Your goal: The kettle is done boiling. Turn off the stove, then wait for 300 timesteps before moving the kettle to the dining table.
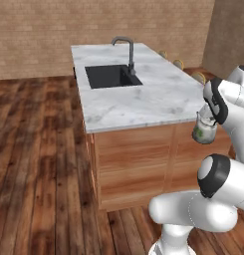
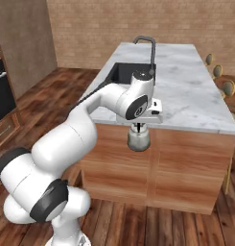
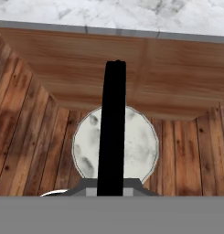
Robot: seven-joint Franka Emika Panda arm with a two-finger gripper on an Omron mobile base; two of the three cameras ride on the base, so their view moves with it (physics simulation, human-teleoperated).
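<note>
Brick walls and plank flooring frame the marble-topped dining table (image 1: 143,99), where the robot's hand (image 2: 138,124) grips the kettle (image 2: 138,139) by its black handle, hanging it beside the surface's wooden side, below the marble edge.

The marble desk (image 1: 143,102) stands on a dark wood floor (image 1: 39,174), brick wall (image 1: 54,30) behind it. A black sink (image 1: 112,76) is set into its top, with a dark faucet (image 1: 128,52) at the sink's right edge. At the desk's near right corner the white arm (image 1: 228,144) carries the kettle (image 1: 204,128), hanging in the air below the top's edge, beside the wood panelling. Round stools (image 1: 179,63) peek out past the far right side.
</note>
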